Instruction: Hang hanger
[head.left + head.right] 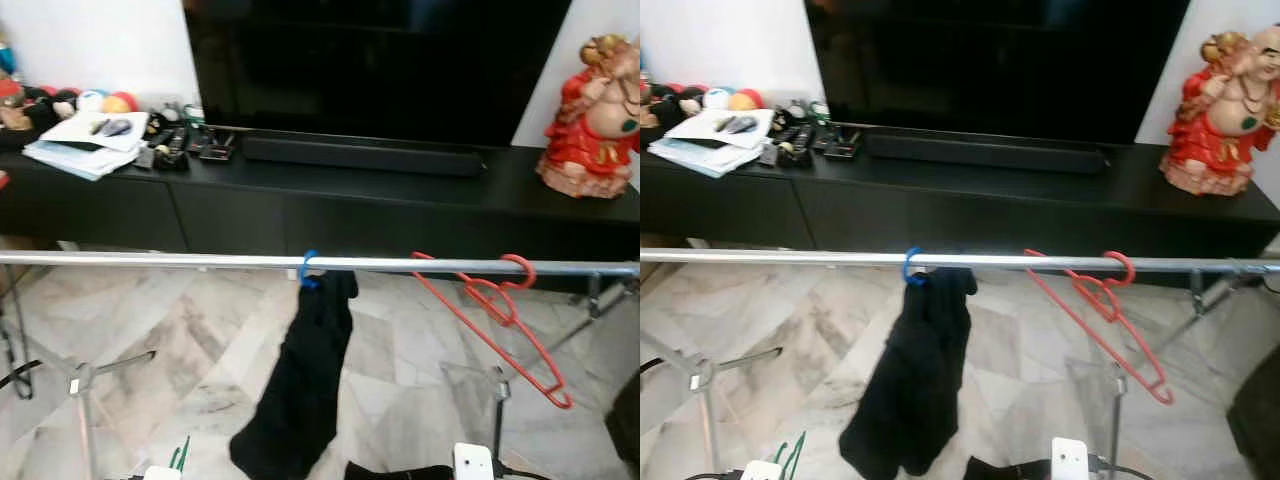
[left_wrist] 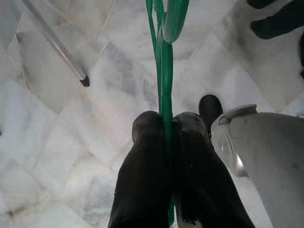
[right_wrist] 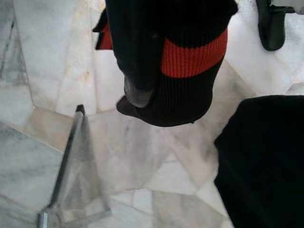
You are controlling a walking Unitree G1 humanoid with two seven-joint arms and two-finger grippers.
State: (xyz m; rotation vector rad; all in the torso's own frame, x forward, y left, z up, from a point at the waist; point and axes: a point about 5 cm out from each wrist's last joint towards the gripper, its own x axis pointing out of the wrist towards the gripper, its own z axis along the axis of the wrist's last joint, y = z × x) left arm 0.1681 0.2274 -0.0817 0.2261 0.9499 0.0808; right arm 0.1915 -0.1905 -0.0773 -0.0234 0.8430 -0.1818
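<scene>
Green hanger (image 2: 165,71): hook end cut off by the frame edge; lower part hidden between the left end effector (image 2: 167,124) fingers.
Right end effector (image 3: 138,92): one fingertip visible, the rest covered by a black garment with a red band (image 3: 190,57); finger spacing indeterminate.
Black cloth (image 1: 305,385) on the rail (image 1: 150,260): lower end cut off.
Small items beside the papers (image 1: 85,140): too small to identify.
</scene>
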